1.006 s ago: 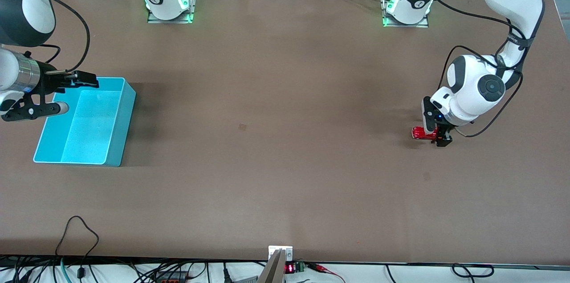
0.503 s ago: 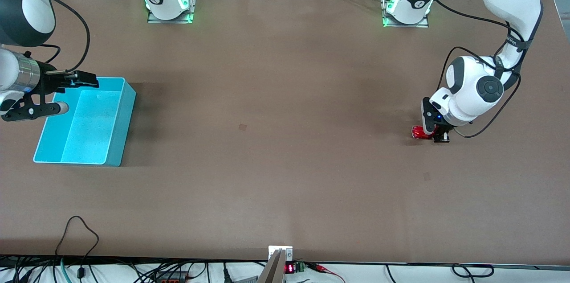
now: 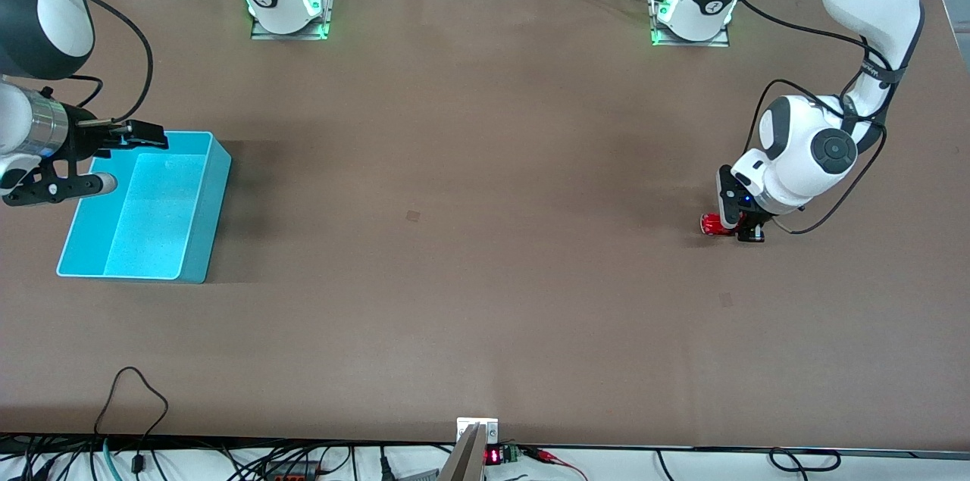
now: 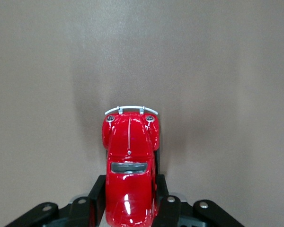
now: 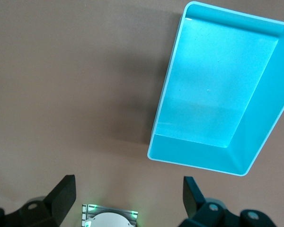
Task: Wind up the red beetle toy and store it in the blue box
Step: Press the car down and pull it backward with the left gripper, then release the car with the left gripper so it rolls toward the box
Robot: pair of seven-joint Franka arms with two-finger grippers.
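Left gripper (image 4: 130, 210) grips red beetle toy (image 3: 712, 225), lengthwise along table.

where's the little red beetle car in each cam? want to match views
Front view: glossy red beetle toy car on the brown table, at the left arm's end, clamped by the left gripper.
Left wrist view: car centred, low, between the black fingers.
Right wrist view: absent.
Shared landmark: the left gripper.

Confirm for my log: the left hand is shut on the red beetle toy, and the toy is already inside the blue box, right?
Not inside. The left hand is shut on the red beetle toy, but the front view shows it at the left arm's end of the table, while the blue box holds nothing.
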